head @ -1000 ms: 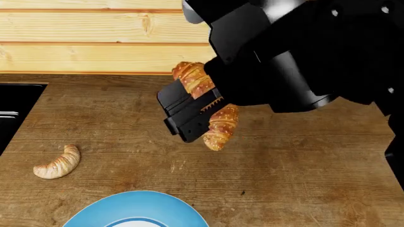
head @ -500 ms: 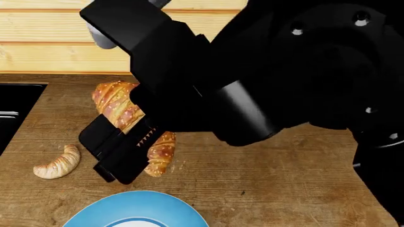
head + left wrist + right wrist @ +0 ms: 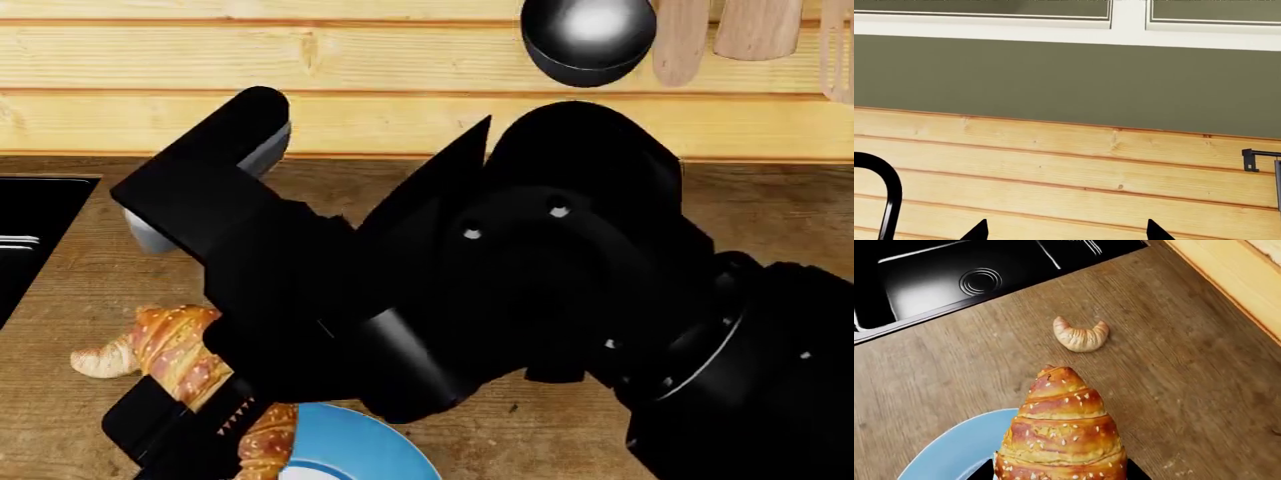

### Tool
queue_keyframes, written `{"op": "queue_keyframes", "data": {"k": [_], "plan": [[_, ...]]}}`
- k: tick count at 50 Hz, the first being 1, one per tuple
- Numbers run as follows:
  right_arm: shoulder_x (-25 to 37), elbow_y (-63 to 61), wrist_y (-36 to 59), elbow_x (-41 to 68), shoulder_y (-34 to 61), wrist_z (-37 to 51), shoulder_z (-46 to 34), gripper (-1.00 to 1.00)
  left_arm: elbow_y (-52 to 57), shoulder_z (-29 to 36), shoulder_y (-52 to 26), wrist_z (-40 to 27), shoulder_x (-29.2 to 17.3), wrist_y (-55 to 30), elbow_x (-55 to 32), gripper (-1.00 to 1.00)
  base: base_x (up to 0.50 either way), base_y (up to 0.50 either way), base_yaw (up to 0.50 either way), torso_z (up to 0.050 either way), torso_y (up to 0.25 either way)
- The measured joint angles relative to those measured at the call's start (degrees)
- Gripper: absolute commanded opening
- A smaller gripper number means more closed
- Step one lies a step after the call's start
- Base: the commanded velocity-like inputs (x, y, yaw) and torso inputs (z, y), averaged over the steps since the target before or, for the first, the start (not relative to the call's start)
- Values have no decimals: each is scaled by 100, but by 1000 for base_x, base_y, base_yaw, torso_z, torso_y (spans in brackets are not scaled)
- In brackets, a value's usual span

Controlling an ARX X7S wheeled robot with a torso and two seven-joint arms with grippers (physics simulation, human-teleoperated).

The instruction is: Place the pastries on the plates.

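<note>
While the right gripper (image 3: pixel 200 425) clamps the croissant (image 3: pixel 1062 437) mid-body, its long axis pointing toward the roll (image 3: pixel 1081 334), the load hangs over the blue plate's (image 3: pixel 954 450) far left rim, so release looks close.

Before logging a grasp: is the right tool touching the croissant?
Touching. In the head view the right tool is clamped across the croissant, carrying it off the counter near the blue plate.

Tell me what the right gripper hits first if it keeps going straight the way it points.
Probably the blue plate, or the wooden counter beside it: the right gripper angles down with the croissant over the plate's rim. Depth is unclear.
</note>
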Motion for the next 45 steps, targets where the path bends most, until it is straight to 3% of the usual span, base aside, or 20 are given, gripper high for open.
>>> {"op": "queue_keyframes", "data": {"k": [25,26,45], "plan": [[119,-320,-179,387,-1009,656,-404,-100,68,-136,35,-134,-159,-48,-303,100,0,0,0,0,0],[120,-328,-183,387,-1018,677,-403,100,72,-140,37,-140,-164,-50,-315,100,0,0,0,0,0],[222,-477,-80,797,-469,993,-277,100,101,-145,76,-195,-218,-33,-404,100,0,0,0,0,0]]}}
